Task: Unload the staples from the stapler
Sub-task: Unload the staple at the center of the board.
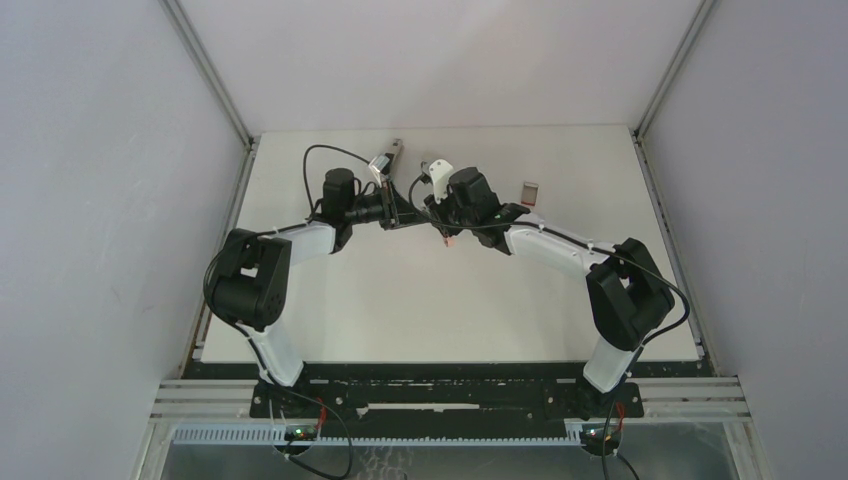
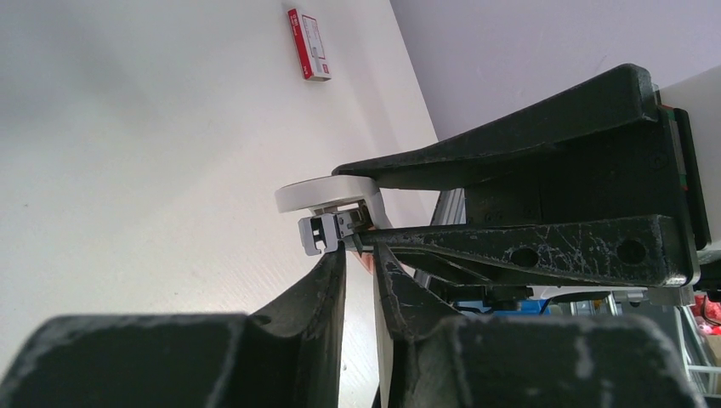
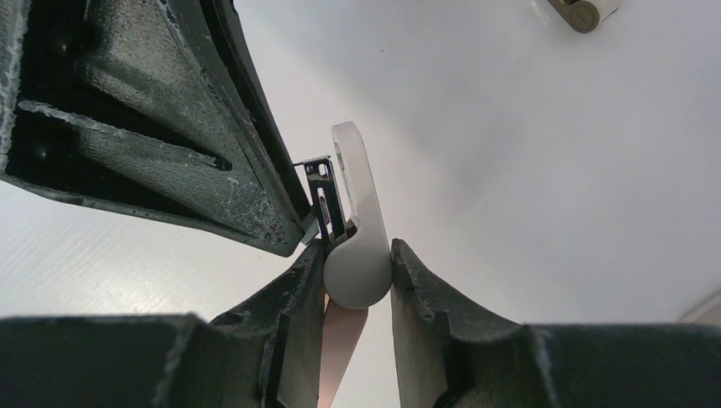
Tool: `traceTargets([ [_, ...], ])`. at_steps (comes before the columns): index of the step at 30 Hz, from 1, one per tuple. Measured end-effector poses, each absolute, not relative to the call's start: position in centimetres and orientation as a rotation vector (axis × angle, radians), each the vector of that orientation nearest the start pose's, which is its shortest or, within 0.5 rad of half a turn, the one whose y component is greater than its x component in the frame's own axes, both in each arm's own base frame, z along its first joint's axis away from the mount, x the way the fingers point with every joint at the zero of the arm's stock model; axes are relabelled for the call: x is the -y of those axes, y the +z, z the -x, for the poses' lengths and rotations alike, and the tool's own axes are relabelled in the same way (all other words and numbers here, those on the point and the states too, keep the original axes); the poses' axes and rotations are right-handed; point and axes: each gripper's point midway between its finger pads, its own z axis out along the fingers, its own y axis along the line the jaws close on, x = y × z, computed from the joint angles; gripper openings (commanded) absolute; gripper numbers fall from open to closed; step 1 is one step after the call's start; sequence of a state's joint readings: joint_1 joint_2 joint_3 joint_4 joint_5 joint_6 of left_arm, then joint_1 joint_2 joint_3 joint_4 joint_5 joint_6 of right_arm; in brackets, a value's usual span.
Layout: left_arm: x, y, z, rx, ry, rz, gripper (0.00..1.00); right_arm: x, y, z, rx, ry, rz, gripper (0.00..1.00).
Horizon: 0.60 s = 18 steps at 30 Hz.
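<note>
A slim, dark grey object lies on the table at the back, just beyond my left gripper [image 1: 398,216]. No staples show in any view. My right gripper [image 3: 357,255] is shut on the rounded white end of the stapler, whose pink part [image 1: 452,241] hangs below. The stapler's metal magazine [image 2: 319,234] sticks out beside its white top. My left gripper [image 2: 361,248] meets it from the other side, its fingertips [image 2: 342,255] at that magazine. Both grippers are tip to tip above the middle of the table.
A red-and-white staple box [image 1: 530,192] lies right of the grippers and also shows in the left wrist view [image 2: 308,44]. A small olive-and-white object [image 3: 582,10] sits at the top edge of the right wrist view. Grey walls enclose the white table [image 1: 400,310].
</note>
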<state>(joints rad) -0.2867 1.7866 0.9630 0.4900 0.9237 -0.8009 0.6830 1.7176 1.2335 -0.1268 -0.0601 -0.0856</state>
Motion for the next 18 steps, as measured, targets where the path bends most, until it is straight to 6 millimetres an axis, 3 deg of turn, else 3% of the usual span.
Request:
traceTargets([
  [9, 27.15, 15.29, -36.29, -2.099, -1.570, -0.168, 0.22, -31.23, 13.68, -36.99, -2.029, 0.339, 0.854, 0.17],
  [18, 27.09, 15.10, -36.34, -2.105, -1.569, -0.161, 0.12, -31.34, 13.74, -36.95, -2.025, 0.322, 0.851, 0.17],
])
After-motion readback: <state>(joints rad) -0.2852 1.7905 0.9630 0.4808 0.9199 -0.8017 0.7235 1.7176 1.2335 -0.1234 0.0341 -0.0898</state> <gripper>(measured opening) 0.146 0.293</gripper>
